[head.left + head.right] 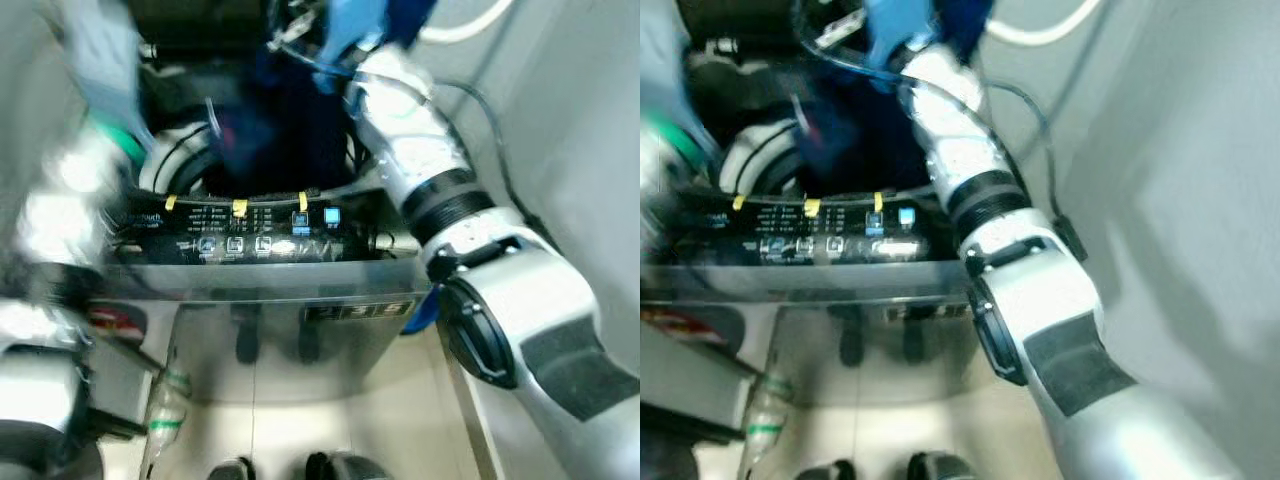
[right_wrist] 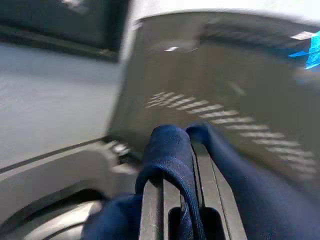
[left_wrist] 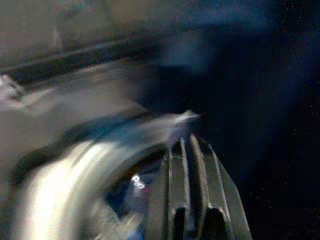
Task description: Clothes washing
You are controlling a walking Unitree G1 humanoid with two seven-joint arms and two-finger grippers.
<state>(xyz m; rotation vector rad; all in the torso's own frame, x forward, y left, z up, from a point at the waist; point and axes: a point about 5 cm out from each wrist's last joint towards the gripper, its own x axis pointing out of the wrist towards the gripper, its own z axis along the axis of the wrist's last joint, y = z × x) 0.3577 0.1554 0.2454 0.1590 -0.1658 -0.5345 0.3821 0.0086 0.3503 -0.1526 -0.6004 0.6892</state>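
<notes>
Dark blue garment [image 2: 170, 150] is draped over the right gripper [image 2: 177, 165], fingers clenched on the cloth, above the washer's open tub [image 1: 190, 160]. Rest of it hangs dark in the tub mouth. Control panel [image 1: 250, 232] along the washer's front edge: yellow and blue tags, print unreadable. Left gripper [image 3: 192, 195]: blurred, fingers look pressed together. Plastic bottle [image 1: 165, 410] at front left.

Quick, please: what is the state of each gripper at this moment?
Left gripper: fingers together, holding nothing visible.
Right gripper: shut on the dark blue garment, above the washing machine.
</notes>
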